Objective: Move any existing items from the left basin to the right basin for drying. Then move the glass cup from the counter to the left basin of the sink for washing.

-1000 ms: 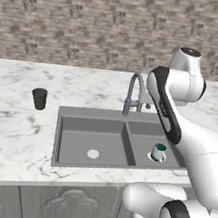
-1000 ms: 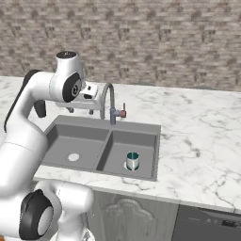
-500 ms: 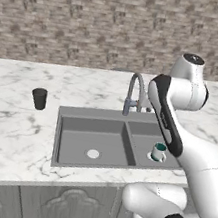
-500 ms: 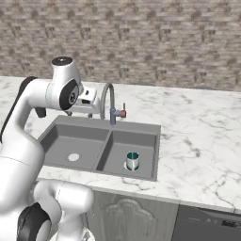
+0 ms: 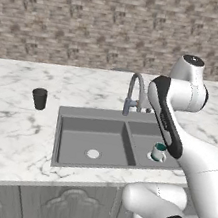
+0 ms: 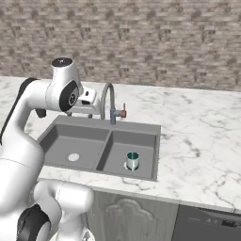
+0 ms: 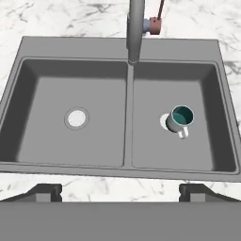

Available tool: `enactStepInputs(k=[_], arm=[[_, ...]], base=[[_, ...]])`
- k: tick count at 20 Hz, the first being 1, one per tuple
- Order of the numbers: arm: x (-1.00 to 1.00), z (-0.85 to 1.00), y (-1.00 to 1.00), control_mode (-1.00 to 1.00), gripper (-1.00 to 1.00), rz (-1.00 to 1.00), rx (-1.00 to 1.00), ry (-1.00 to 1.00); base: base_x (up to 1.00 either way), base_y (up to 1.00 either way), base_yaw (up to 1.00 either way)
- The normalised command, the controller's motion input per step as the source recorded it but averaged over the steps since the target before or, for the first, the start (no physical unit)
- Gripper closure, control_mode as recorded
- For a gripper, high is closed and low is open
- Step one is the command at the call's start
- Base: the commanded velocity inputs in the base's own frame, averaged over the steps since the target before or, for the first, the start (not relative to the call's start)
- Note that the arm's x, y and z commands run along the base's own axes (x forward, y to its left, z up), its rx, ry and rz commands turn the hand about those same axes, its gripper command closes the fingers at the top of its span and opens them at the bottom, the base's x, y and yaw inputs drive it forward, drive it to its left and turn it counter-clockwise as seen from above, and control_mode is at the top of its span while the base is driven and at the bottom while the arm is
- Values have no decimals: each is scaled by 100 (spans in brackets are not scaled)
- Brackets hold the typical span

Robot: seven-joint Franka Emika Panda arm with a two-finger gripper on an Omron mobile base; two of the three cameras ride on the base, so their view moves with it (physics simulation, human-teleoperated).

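We see the mug (image 7: 181, 118) standing upright in the right basin (image 7: 207, 122), where it can dry, so the left basin (image 7: 42, 113) lies bare around its drain. The glass cup (image 5: 40, 98) waits on the desk (image 5: 11, 129), left of the sink (image 5: 61, 161). The tool (image 7: 120, 190) hangs above, tips wide apart, holding nothing, and we judge it free for the cup.

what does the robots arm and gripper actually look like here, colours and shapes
The arm is glossy white, built of rounded, bulbous segments with dark grey to black bands at the joints and a dark cap on its topmost joint. A long black strip runs along one link. No cables are visible. Of the gripper, two small, dark, blocky fingertips show in the hand view.
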Motion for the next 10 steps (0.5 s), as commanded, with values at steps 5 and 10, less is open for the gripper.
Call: enactStepInputs(k=[5, 10], arm=[[0, 0, 0, 100, -100, 0, 0, 0], [0, 0, 0, 100, -100, 0, 0, 0]], base=[[-1, 48, 0], [-2, 63, 0]])
